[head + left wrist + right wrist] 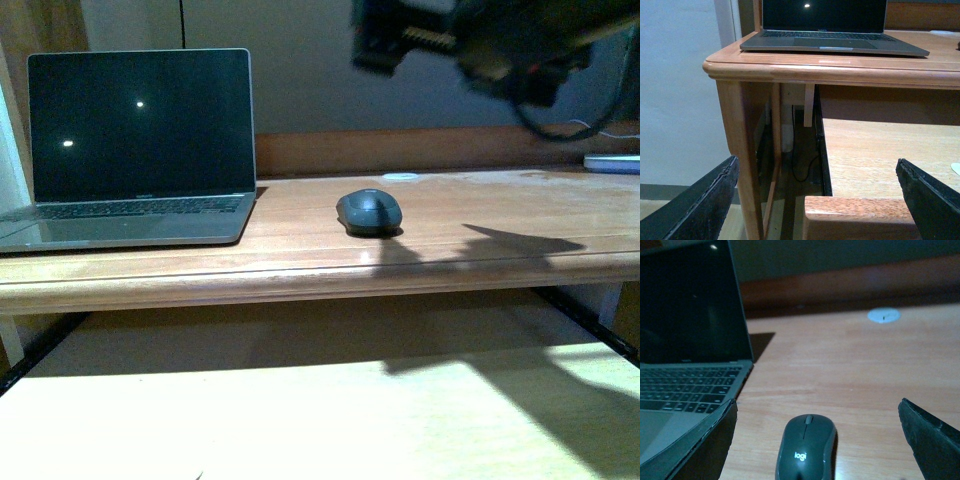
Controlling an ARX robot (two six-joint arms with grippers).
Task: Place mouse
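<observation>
The only readable mark is the pale brand name "logi", printed on the domed top of the mouse point(806, 445).

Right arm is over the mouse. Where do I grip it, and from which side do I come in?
Pinch the mouse across its two long flanks, coming down from above at its logo end. It lies flat on the desk, and its domed top offers no edge. Its long axis runs between the fingers of the open right gripper, so the wrist likely needs no turning.
</observation>
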